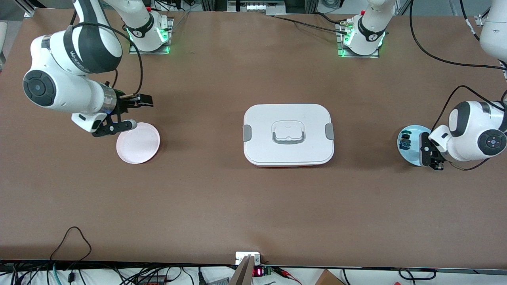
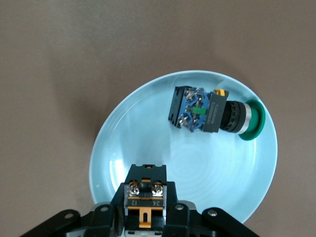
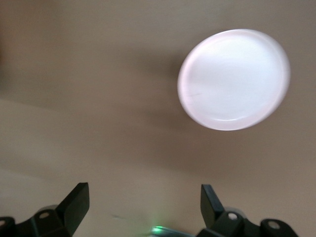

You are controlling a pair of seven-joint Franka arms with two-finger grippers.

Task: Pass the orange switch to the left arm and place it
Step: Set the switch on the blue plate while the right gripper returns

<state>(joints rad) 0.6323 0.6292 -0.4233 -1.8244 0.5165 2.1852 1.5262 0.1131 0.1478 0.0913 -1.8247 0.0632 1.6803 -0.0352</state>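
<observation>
- Your table (image 1: pixel 222 206) carries everything; the box (image 1: pixel 288 134) sits at its middle, lid on and clips closed, squarely between the two plates, so it is the obstacle any handover has to clear.
- Your right arm is drawing back to its end of the table, its right gripper (image 1: pixel 128 114) hanging over the edge of the pink plate (image 1: pixel 138 144) with fingers spread wide and nothing between them; I take the blue plate for the drop-off spot.
- The blue plate (image 2: pixel 148 128) lies near the table edge at the left arm's end and is where the orange switch goes.
- Your left gripper (image 2: pixel 146 217) is low over that plate, fingers clenched on the orange switch (image 2: pixel 146 190), which shows its screw terminals and an orange tab in the left wrist view.
- A second switch with a green button (image 2: pixel 212 112) lies on its side on the same plate, apart from the held one; leave it alone.
</observation>
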